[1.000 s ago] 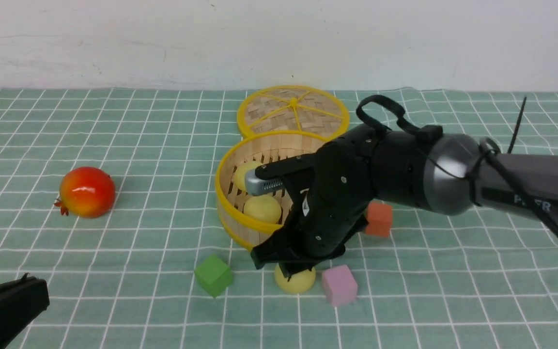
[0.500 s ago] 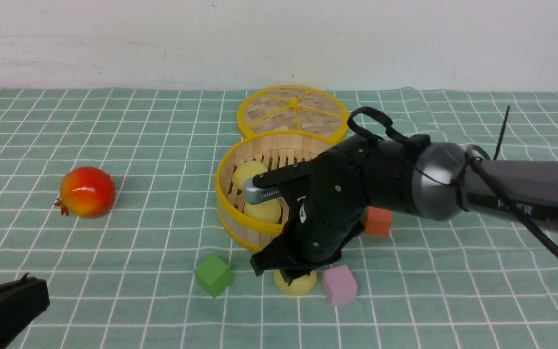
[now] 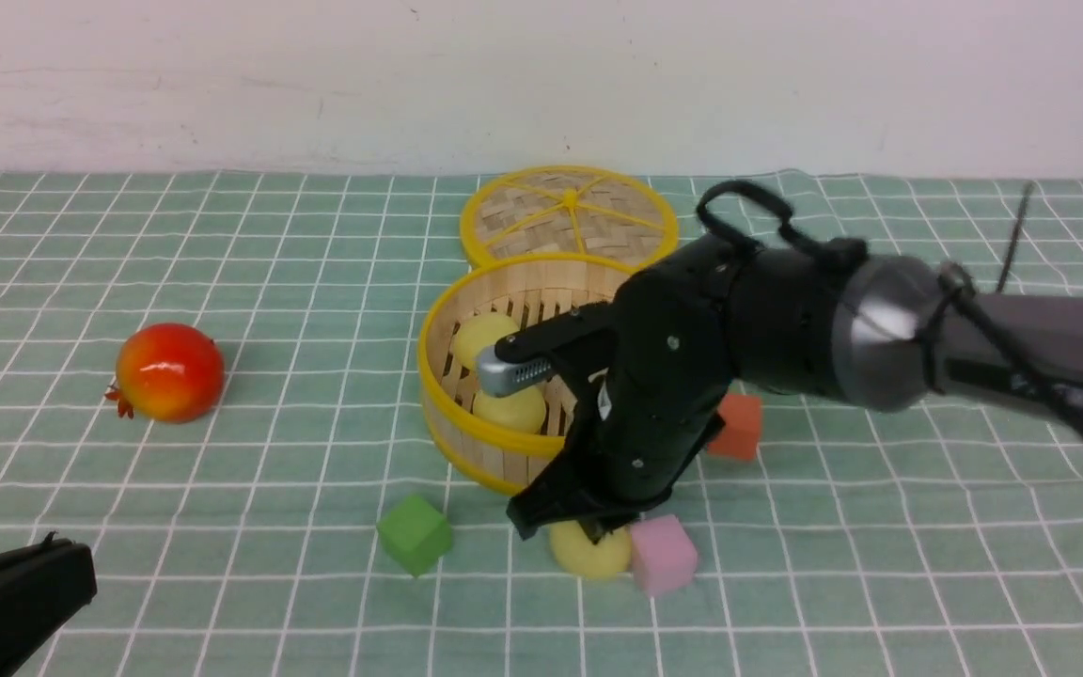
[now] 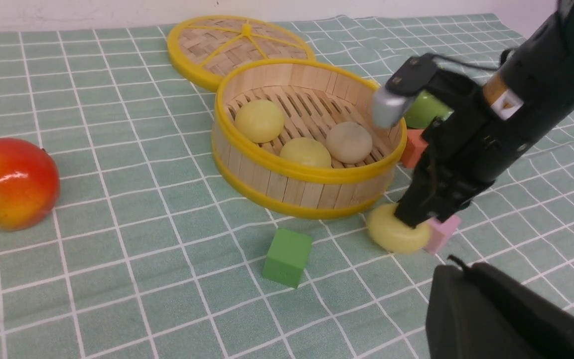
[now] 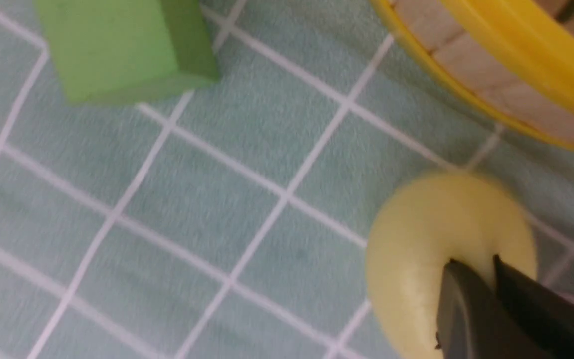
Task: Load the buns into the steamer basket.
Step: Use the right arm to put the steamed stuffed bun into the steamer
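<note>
The steamer basket (image 3: 429,376) stands mid-table; the left wrist view (image 4: 267,169) shows three buns in it, two pale yellow (image 4: 259,120) (image 4: 306,152) and one beige (image 4: 349,142). The fourth bun (image 3: 588,555), pale yellow, lies on the cloth in front of the basket, touching a pink cube. My right gripper (image 3: 588,533) points down into its top, and its fingers (image 5: 471,262) are pinched together on a dent in the bun (image 5: 416,249). My left gripper (image 3: 57,545) is shut and empty at the near left, far from the bun (image 4: 396,234).
The woven lid (image 3: 568,216) lies behind the basket. A red fruit (image 3: 168,371) sits at the left. A green cube (image 3: 415,533), a pink cube (image 3: 662,555) and an orange cube (image 3: 739,425) surround the bun. A green apple (image 4: 424,109) is behind the right arm.
My right gripper has shifted slightly right and closed. The bun under it has slid right against the pink cube. The left arm has not moved.
</note>
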Available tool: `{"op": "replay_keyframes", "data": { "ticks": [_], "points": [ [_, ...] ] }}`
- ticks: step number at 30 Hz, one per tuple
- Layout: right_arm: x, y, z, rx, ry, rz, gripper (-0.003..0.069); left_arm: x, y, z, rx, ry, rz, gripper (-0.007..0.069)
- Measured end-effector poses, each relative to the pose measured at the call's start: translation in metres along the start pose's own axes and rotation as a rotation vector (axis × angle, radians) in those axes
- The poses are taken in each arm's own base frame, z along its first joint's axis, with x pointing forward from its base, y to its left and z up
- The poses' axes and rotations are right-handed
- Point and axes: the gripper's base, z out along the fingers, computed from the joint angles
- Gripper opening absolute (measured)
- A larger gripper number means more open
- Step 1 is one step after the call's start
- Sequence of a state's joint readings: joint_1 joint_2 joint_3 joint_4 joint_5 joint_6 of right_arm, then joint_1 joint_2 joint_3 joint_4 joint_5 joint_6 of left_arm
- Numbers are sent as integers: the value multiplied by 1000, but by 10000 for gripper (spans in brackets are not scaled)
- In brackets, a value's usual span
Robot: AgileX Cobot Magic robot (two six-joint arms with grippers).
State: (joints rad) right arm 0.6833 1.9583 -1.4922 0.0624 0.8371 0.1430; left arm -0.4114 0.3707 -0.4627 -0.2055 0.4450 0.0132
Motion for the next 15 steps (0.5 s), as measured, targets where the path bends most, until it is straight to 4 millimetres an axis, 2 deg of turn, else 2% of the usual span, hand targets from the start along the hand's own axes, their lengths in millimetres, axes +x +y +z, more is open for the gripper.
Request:
{"op": "replay_keyframes", "data": {
  "ticks": [4, 7, 9, 12, 14, 15],
  "points": [
    [2, 5, -49, -41, -51, -18, 2, 0, 0, 0, 0, 0, 0, 13],
    [0, 4, -76, -49, -137, -25, 2, 0, 0, 0, 0, 0, 0, 15],
    [-8, -3, -90, -42, -229, -19, 2, 0, 0, 0, 0, 0, 0, 16],
    [-30, -25, -98, -16, -379, 21, 2, 0, 0, 0, 0, 0, 0, 18],
    [-39, -36, -93, -4, -414, 44, 2, 0, 0, 0, 0, 0, 0, 18],
    [-51, -48, -89, 9, -463, 66, 2, 0, 0, 0, 0, 0, 0, 18]
  ]
}}
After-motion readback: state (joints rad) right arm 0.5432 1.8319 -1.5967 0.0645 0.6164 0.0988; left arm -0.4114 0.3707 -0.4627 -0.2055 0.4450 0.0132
